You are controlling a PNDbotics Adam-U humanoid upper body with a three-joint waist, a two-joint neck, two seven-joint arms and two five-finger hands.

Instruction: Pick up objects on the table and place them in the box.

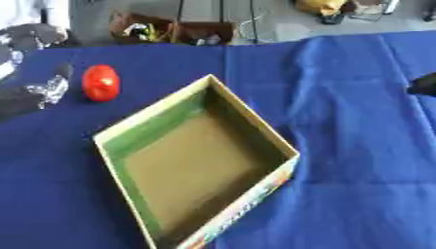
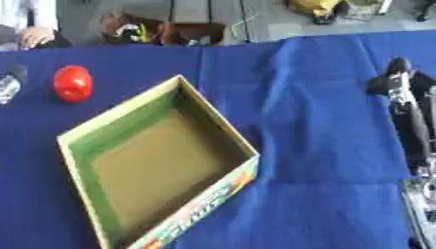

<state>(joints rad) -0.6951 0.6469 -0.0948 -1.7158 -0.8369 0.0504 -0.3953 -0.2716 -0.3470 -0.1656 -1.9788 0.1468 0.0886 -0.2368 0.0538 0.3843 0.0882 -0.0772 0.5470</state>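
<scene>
A blue cloth (image 1: 357,146) is covering the whole table, lying in long creases that are running from the far edge toward the near right. An open cardboard box (image 1: 197,127), green on its inner walls and brown on its floor, is sitting skewed like a diamond at the centre of the cloth and is holding nothing. A red rounded object (image 1: 100,82) is resting on the cloth beyond the box's far-left wall, apart from it. The left hand (image 1: 44,92) is lying at the left edge just beside the red object, not touching it; whether its fingers are curled cannot be told. The right hand (image 2: 398,82) is showing at the right edge, well apart from the box, its fingers likewise unreadable. Beyond the table's far edge, grey floor (image 1: 281,19) is showing, with a brown container of clutter (image 1: 145,28) standing on it.
</scene>
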